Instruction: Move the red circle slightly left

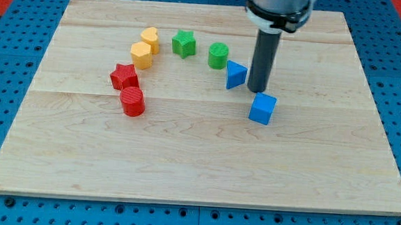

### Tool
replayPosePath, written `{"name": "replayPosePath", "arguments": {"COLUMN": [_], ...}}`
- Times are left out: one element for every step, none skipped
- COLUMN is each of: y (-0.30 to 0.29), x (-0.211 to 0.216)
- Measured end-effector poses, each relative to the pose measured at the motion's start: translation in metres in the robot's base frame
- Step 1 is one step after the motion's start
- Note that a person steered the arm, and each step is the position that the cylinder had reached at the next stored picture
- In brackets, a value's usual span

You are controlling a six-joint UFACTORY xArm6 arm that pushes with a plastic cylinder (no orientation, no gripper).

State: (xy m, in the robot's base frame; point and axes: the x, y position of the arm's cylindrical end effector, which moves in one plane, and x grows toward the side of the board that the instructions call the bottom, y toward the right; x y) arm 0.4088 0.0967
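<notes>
Red circle (133, 102) sits on the board's (197, 161) left half, touching the red star (124, 75) just above it. The blocks lie in a loose arc: two yellow blocks (146, 48), a green star (184, 43), a green circle (218, 56), a blue triangle (235, 75) and a blue cube (262, 108). My tip (257, 90) is down on the wood between triangle and cube — just beside both, holding nothing, since a rod has no jaws to open or close. The circle lies well apart, toward the view's left. To nudge it left I judge I must reach its right side first — steering below the arc.
</notes>
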Motion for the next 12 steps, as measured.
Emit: {"name": "replayPosePath", "arguments": {"y": [0.002, 0.002, 0.01, 0.045, 0.056, 0.113, 0.154, 0.115, 0.046, -0.022, -0.088, -0.111], "x": [-0.001, -0.001, 0.002, 0.026, 0.05, 0.053, 0.057, 0.091, 0.103, 0.099, 0.079, 0.062]}}
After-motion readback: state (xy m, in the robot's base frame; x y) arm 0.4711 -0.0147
